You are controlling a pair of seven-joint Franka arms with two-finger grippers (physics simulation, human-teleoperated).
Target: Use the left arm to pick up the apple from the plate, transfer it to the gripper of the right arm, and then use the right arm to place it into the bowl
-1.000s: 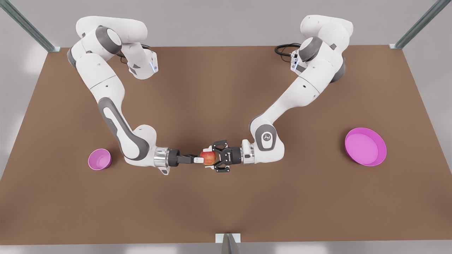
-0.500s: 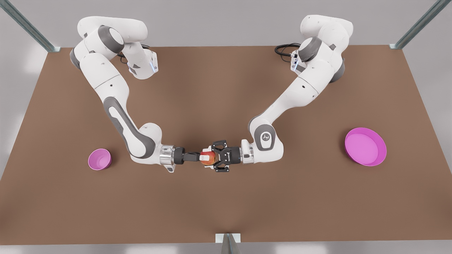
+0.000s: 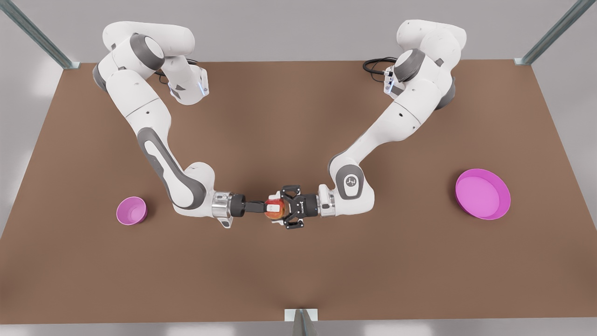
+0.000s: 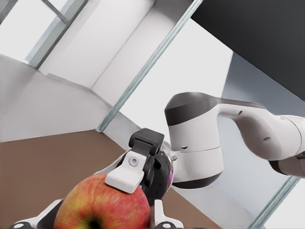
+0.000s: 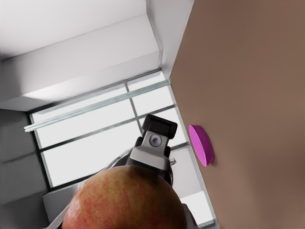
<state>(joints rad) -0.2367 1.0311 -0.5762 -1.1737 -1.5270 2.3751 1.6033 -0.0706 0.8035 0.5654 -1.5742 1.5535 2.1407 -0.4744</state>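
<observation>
Left gripper (image 3: 282, 208), the spidery black one, sits just right of centre in the front view, clamped on the apple (image 3: 274, 208) and holding it in mid-air above the brown table (image 3: 298, 270). And look, the right gripper (image 3: 265, 206) is in from the frame's left, nose to nose with it, slim fingers reaching onto the same fruit. In the left wrist view a white fingertip pad (image 4: 127, 173) lies right on the apple's skin, so contact looks made; whether that grip is truly squeezed tight, I cannot tell.

Both arms lie along one horizontal line, the apple between them. Once the left lets go, the bowl (image 3: 131, 210) lies off at middle left, on the right arm's own side, well apart. The plate (image 3: 482, 194) sits at middle right, no fruit on it.

No readable writing anywhere, just a small emblem on the left arm's wrist joint (image 3: 352, 181).
</observation>
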